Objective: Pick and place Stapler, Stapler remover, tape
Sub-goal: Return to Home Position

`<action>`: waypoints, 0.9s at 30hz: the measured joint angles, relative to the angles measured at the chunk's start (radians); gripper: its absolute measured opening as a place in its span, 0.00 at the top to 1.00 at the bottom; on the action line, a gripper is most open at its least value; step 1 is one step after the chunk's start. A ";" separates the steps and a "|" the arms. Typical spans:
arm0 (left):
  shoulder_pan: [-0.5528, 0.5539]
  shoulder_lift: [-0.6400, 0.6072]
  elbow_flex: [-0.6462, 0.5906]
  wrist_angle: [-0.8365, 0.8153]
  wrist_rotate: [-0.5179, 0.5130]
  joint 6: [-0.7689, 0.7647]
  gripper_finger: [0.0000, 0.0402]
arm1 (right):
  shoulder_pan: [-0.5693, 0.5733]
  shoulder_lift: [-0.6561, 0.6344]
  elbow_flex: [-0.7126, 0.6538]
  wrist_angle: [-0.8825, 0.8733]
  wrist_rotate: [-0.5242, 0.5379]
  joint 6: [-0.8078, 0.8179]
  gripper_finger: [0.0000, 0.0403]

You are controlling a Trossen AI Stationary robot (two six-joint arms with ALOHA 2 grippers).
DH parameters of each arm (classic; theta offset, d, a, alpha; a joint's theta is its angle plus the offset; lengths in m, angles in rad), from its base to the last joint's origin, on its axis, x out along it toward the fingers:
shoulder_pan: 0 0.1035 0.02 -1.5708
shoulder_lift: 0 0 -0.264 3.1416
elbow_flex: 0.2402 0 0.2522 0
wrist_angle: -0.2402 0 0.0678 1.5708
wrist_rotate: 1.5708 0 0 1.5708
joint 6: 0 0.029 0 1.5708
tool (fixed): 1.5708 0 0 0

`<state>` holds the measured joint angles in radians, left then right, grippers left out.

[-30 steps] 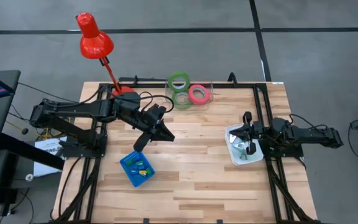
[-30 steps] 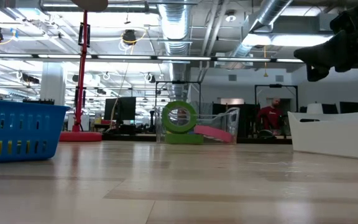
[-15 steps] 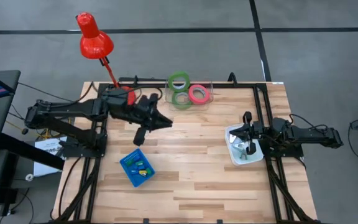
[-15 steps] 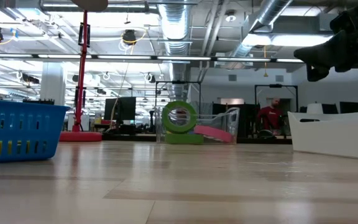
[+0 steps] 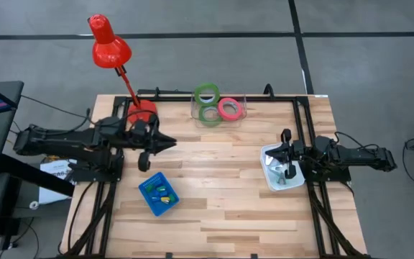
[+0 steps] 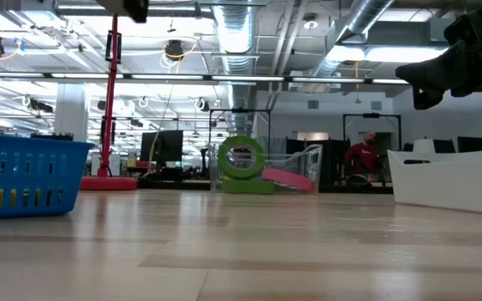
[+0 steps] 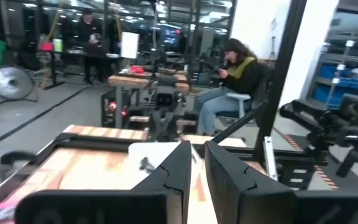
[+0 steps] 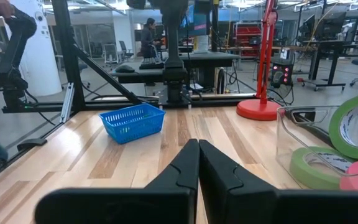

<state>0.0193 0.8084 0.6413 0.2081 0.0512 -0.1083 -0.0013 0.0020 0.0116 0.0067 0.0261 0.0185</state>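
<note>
Three rings of tape sit in a clear container (image 5: 220, 106) at the table's far edge. One green ring (image 6: 241, 157) stands on its edge, a second green ring (image 5: 210, 114) lies flat, and the pink ring (image 5: 228, 109) leans beside them. My left gripper (image 5: 169, 142) hangs level at the left, shut and holding nothing, with only a slit between its fingers (image 7: 182, 171). My right gripper (image 5: 279, 160) rests shut over the white tray (image 5: 267, 181). I cannot make out a stapler or a stapler remover.
A blue basket (image 5: 158, 194) holding small yellow and green pieces stands near the left. Small items lie in the white tray. A red desk lamp (image 5: 110, 42) rises from its base (image 5: 143, 109) at the far left. Bare wood lies between basket and tray.
My left gripper has drawn back from above the table's middle toward the left edge. It has swung sideways from pointing right and toward the near edge to pointing nearly straight right, and its fingers have stayed together. Nothing on the table has moved.
</note>
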 joint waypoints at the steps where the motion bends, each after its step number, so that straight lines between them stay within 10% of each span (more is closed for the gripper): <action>1: 0.002 -0.030 -0.028 0.003 -0.011 0.000 0.90 | 0.000 0.002 0.000 -0.001 0.000 0.000 1.00; 27: 0.003 -0.734 -0.622 0.205 -0.119 -0.001 0.90 | 0.000 0.004 0.000 0.000 0.000 0.000 1.00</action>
<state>0.0220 0.0746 0.0190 0.4134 -0.0677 -0.1089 -0.0010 0.0059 0.0116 0.0067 0.0261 0.0183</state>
